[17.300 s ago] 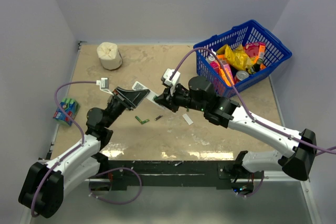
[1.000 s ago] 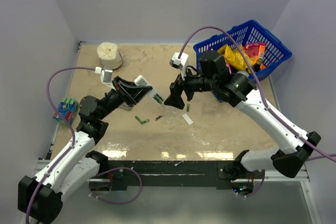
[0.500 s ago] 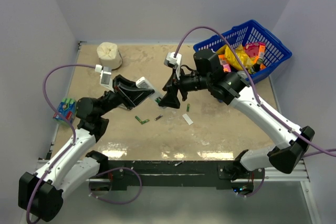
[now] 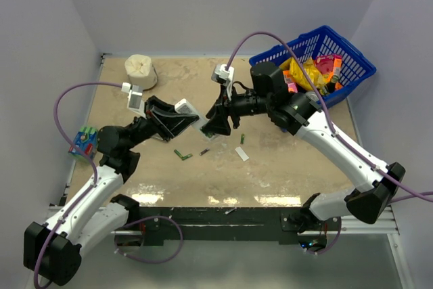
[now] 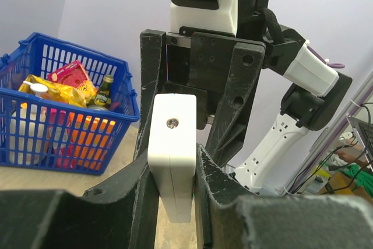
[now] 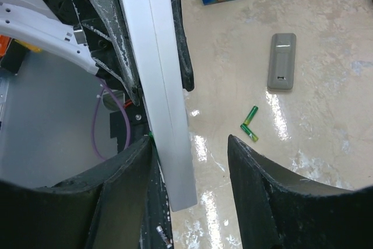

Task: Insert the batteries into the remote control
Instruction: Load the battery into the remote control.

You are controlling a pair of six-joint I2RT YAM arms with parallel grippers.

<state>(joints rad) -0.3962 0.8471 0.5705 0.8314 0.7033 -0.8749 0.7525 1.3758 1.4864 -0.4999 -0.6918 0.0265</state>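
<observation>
Above the table's middle, my left gripper [image 4: 179, 116] is shut on the white remote control [image 4: 186, 108], clamping it edge-on between both fingers [image 5: 210, 173]. The remote [image 5: 172, 144] sticks out toward the right arm. My right gripper [image 4: 213, 125] straddles the remote's free end [image 6: 157, 86]. One of its fingers [image 6: 125, 190] lies against the remote and the other [image 6: 262, 185] stands well apart, so it is open. Loose batteries lie on the table below: a green pair [image 4: 183, 155], also in the right wrist view [image 6: 249, 123], a dark one [image 4: 204, 151] and one more green [image 4: 242, 139].
A small white flat piece [image 4: 241, 153] lies near the batteries, and a grey flat bar [image 6: 282, 61] farther left. The wrapped pack of green cells [image 4: 84, 141] sits at the left edge. There is a paper roll [image 4: 140, 71] at the back left and a blue basket [image 4: 311, 65] of groceries at the back right.
My right gripper has swung left onto the remote's free end and its jaws have narrowed around it. The left arm has raised the remote slightly toward it, its grip unchanged.
</observation>
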